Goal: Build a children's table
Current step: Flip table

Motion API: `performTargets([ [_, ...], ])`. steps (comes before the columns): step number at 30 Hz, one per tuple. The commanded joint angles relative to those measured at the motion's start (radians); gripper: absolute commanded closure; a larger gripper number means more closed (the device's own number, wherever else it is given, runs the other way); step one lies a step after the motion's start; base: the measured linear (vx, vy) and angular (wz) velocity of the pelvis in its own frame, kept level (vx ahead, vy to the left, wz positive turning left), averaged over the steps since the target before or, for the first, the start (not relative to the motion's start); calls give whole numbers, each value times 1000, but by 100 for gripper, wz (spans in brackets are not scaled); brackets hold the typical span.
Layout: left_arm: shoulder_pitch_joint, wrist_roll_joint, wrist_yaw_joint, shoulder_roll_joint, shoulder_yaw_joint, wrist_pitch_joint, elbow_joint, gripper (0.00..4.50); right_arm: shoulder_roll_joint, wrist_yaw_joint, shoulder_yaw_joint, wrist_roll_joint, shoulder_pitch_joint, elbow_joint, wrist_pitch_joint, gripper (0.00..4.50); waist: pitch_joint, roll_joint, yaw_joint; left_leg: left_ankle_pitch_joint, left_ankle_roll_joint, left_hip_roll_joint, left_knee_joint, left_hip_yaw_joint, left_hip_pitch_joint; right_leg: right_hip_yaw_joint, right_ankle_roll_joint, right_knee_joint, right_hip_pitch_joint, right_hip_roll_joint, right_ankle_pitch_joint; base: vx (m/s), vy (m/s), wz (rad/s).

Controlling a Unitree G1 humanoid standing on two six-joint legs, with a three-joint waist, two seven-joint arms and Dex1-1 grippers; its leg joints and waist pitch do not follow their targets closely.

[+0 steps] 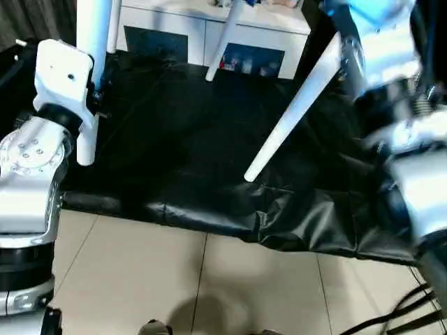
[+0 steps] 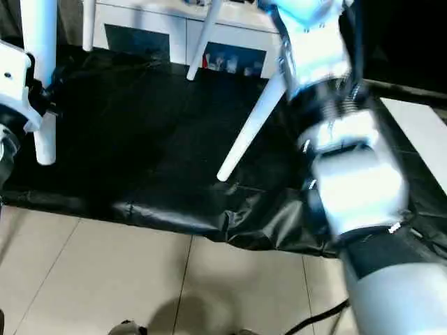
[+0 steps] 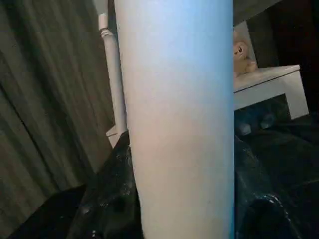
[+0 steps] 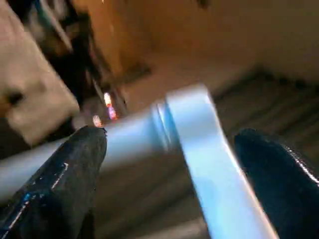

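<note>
My left tool (image 1: 89, 98) is clamped on one leg (image 1: 91, 77), held upright. My right tool (image 4: 169, 164) stands apart around the top's corner socket (image 4: 192, 129); I should centre before closing, above the bench (image 1: 174, 139).

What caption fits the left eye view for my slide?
Left gripper holds one white leg upright over the black-covered table as two more legs slant above.
</note>
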Motion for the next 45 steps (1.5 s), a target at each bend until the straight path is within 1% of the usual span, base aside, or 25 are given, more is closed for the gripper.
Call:
performTargets([
  [1, 25, 18, -30, -5, -38, -15, 15, 278, -2, 40, 1, 70, 43, -110, 103, 0, -76, 36, -2, -553, -43, -17, -92, 12, 41, 2, -150, -77, 30, 9, -391, 0, 0, 0],
  [2, 28, 10, -24, -18, -34, -21, 23, 278, -4, 60, 27, 87, 93, -166, 178, 0, -75, 35, -1, -554, -46, -17, -93, 13, 43, 3, -150, -79, 29, 9, -392, 0, 0, 0],
  [5, 34, 10, -22, -26, -39, -34, 34, 278, -12, 84, 68, 94, 170, -228, 251, 0, -76, 33, -1, -571, -59, -18, -95, 11, 45, 1, -136, -86, 29, 8, -428, 0, 0, 0],
  [10, 56, -13, -22, -67, -45, -81, 88, 278, 12, -65, 112, -33, 374, -278, 370, 0, -77, 31, 5, -601, -78, -21, -95, 9, 54, -2, -111, -101, 22, 6, -495, 0, 0, 0],
  [13, 59, -4, -26, -67, -57, -106, 129, 278, 36, -180, 105, -92, 455, -266, 375, 0, -75, 35, 9, -633, -86, -23, -96, 6, 58, -9, -90, -113, 19, 5, -553, 0, 0, 0],
  [16, 57, 8, -31, -65, -64, -120, 154, 278, 38, -241, 101, -117, 492, -281, 404, 0, -73, 41, 9, -684, -89, -21, -98, 0, 69, -21, -82, -121, 18, 10, -579, -18, 3, -1],
  [18, 54, 26, -42, -75, -84, -166, 228, 278, 56, -404, 76, -178, 603, -299, 446, 0, -60, 55, 5, -778, -80, -12, -118, -1, 89, -62, -80, -147, 27, 24, -595, -73, 9, 1],
  [19, 53, 33, -43, -77, -92, -175, 242, 278, 66, -425, 65, -173, 636, -312, 456, 0, -52, 81, 16, -872, -83, 11, -187, 9, 52, -93, -104, -79, 77, 51, -507, -67, 5, 1],
  [20, 52, 38, -43, -79, -97, -183, 252, 278, 74, -438, 57, -173, 660, -327, 468, 0, -62, 86, 49, -896, -78, 27, -219, 23, -4, -77, -123, 65, 139, 41, -352, -110, 1, 8],
  [21, 45, 38, -34, -93, -98, -195, 274, 278, 92, -473, 31, -161, 721, -362, 481, 0, -51, 78, 110, -901, -59, 11, -257, 107, -48, -80, -111, 136, 141, 62, -288, -110, 1, 8],
  [22, 44, 40, -33, -93, -99, -197, 277, 278, 96, -478, 25, -156, 730, -368, 485, 0, -63, 60, 121, -805, -66, 11, -235, 116, -21, -32, -89, 148, 136, 53, -419, -68, -74, 19],
  [23, 43, 42, -32, -94, -101, -200, 282, 278, 101, -486, 17, -148, 744, -377, 489, 0, -72, -41, 87, -498, -80, 6, 49, 68, 154, 49, -9, -128, -63, -80, -1041, 28, -142, 7],
  [24, 34, 44, -22, -101, -104, -222, 304, 278, 117, -523, -10, -139, 796, -418, 495, 0, -60, -25, 75, -328, -30, -4, 120, 20, 136, 83, -23, -177, -69, -147, -1212, 28, -142, 7],
  [25, 27, 46, -17, -105, -104, -240, 321, 278, 117, -540, -14, -147, 821, -438, 487, 0, -72, -3, 94, -109, -13, -27, 54, -43, 28, 126, -58, -111, 72, -122, -1026, 58, -59, -10],
  [26, 25, 46, -16, -106, -105, -245, 327, 278, 118, -549, -17, -150, 830, -444, 484, 0, -84, 26, 108, -215, -87, 7, -46, -18, 84, 53, -80, -62, 44, -39, -622, 0, 0, 0],
  [27, 18, 50, -12, -110, -107, -263, 345, 278, 119, -573, -25, -160, 854, -463, 477, 0, -84, 48, 75, -384, -144, 0, -71, -13, 105, 25, -129, -31, 25, 25, -276, 0, 0, 0],
  [28, 12, 49, -10, -113, -108, -278, 363, 278, 125, -606, -33, -167, 865, -476, 477, 0, -85, 55, 75, -433, -146, 0, -87, -15, 99, 19, -153, -28, 46, 26, -208, -130, 3, 18],
  [29, 3, 52, -7, -115, -110, -297, 380, 278, 126, -636, -41, -180, 873, -484, 478, 0, -79, 57, 68, -490, -137, -1, -102, -16, 94, 16, -168, -38, 55, 21, -210, -60, 44, -3],
  [31, -14, 52, -1, -120, -115, -326, 413, 278, 133, -684, -59, -208, 885, -507, 478, 0, -65, 56, 51, -659, -128, -9, -109, -16, 106, 12, -131, -89, 48, 7, -457, -69, 45, -3],
  [33, -24, 46, 0, -128, -115, -342, 429, 278, 136, -699, -71, -213, 883, -518, 483, 0, -65, 54, 46, -683, -115, -12, -116, -20, 109, 5, -99, -110, 62, -2, -548, -76, 29, -7],
  [40, -101, 48, -20, -153, -143, -404, 519, 278, 123, -719, -70, -221, 872, -526, 510, 0, -56, 46, 22, -690, -88, -6, -142, -21, 121, -32, -90, -151, 88, -12, -569, -33, 12, -3],
  [42, -110, 48, -21, -156, -146, -408, 528, 278, 122, -718, -70, -223, 870, -525, 512, 0, -50, 52, 15, -758, -84, 0, -153, -20, 126, -62, -83, -157, 93, -3, -601, -77, 8, -2],
  [43, -138, 62, -10, -164, -153, -422, 571, 278, 118, -709, -66, -228, 864, -516, 518, 0, -46, 53, 13, -795, -79, 10, -177, -14, 109, -82, -86, -138, 109, 11, -575, -76, -5, -2],
  [44, -138, 62, -10, -164, -153, -422, 571, 278, 118, -709, -66, -228, 864, -516, 518, 0, -50, 61, 27, -822, -72, 28, -215, -7, 58, -74, -98, -34, 160, 20, -475, -129, -20, 6],
  [45, -146, 67, -5, -166, -155, -429, 586, 278, 117, -706, -64, -231, 862, -514, 520, 0, -55, 51, 125, -807, -59, 19, -272, 98, -40, -39, -76, 147, 204, 51, -358, -129, -20, 6],
])
